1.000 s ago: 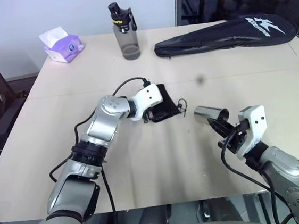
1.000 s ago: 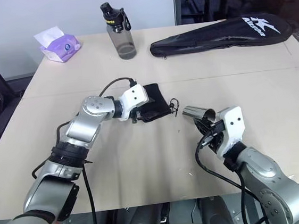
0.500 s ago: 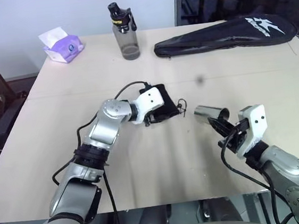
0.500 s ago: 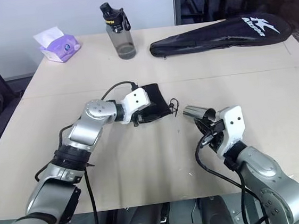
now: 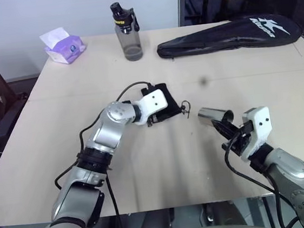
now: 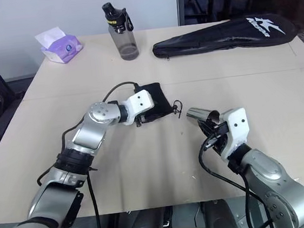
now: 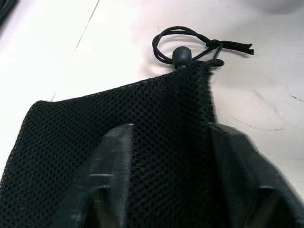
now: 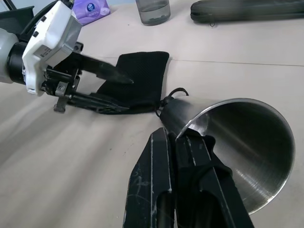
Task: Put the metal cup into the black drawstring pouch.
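Right hand [image 8: 183, 142]: clamped on rim of shiny tapered steel cup [image 5: 213, 116], held sideways, aimed at small black mesh drawstring pouch [image 6: 155, 101]. Left hand [image 7: 166, 137]: fingers straddling pouch fabric mid-tabletop, apparently to grip it.

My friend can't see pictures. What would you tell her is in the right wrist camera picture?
The right gripper pinches the rim of a shiny metal cup, its open mouth facing the camera. Beyond it on the pale table, the left gripper has both fingers over the black drawstring pouch. A bottle stands further back.
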